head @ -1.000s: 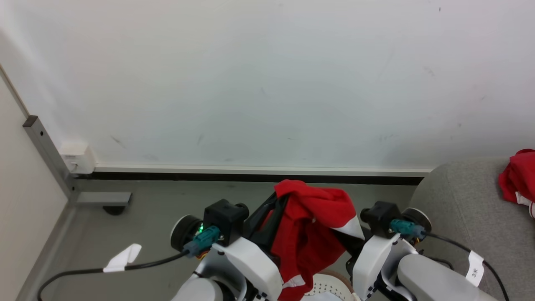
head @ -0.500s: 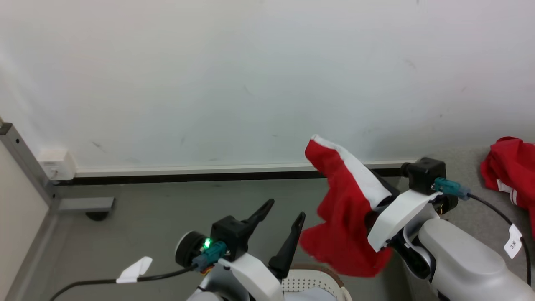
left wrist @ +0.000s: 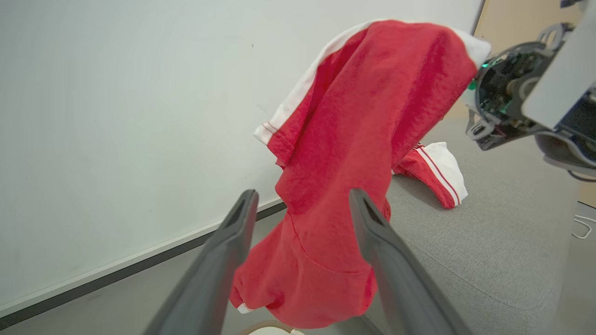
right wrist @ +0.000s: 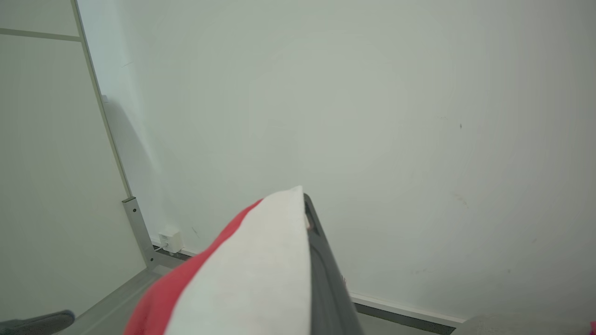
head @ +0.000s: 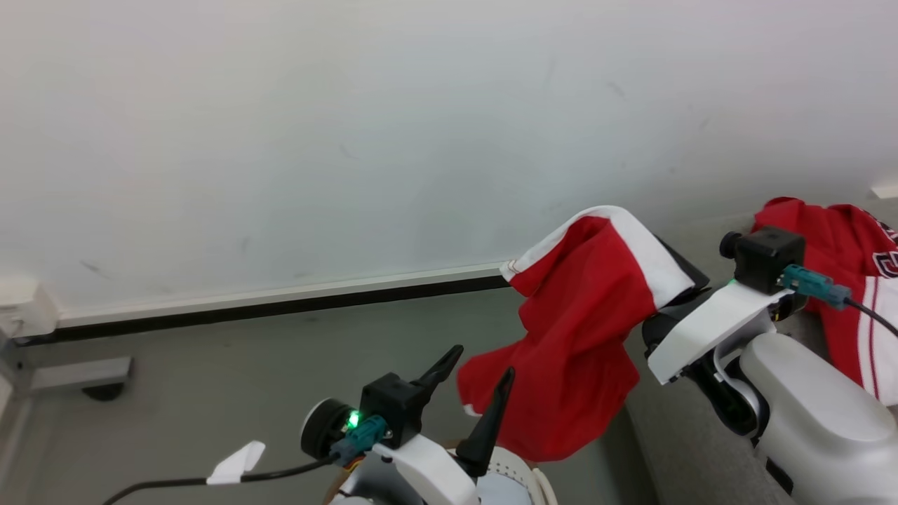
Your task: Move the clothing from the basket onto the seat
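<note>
Left gripper (head: 481, 361) spread wide, empty, above basket (head: 541, 484) rim. Garment (head: 575, 351) hangs long-axis vertical, its white band pinched in closed right gripper (right wrist: 300, 202). Sofa (head: 687, 449) lies immediately right, under right arm; second garment (head: 842, 238) on it.

Raised garment (head: 575, 337): bright red with a broad white band and white hem edging. Second garment (head: 852, 238) on the seat (head: 673, 456) (light grey): red, white panels with thin red stripes. Basket (head: 519, 471): cream-white, dotted perforations, tan rim. Left gripper (head: 484, 359): dark grey fingers.
</note>
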Available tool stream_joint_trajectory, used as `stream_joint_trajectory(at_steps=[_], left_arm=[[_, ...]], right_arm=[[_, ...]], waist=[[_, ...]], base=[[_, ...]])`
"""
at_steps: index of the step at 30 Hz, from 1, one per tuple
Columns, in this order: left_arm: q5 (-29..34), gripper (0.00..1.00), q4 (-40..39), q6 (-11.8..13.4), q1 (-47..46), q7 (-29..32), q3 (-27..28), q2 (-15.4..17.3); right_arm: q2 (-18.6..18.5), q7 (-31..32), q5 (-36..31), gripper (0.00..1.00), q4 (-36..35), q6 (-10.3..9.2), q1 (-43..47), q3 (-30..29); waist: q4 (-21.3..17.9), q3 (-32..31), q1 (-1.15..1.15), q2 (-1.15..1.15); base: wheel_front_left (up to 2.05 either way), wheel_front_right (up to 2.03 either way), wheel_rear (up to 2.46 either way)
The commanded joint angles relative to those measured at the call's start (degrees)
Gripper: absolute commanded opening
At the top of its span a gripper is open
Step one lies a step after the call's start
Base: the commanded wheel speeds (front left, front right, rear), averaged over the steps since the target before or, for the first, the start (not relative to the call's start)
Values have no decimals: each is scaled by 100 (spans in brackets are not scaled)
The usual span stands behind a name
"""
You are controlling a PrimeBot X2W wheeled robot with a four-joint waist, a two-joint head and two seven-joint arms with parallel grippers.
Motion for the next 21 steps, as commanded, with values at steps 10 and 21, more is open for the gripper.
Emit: stream_joint_trajectory(at_steps=[10,21], left_arm=[[-57,100,49,20,37,-149,-37,-36],[-59,100,69,9,-39,-218,-170,-130]], right_arm=[[-420,11,-181,0,-504,-14,199,-275],[-877,161,-410,0,-1158,-14,585,-931]], waist=[[-723,125,0,0],[-1339,310,0,0]], base=[[0,0,0],[0,0,0]])
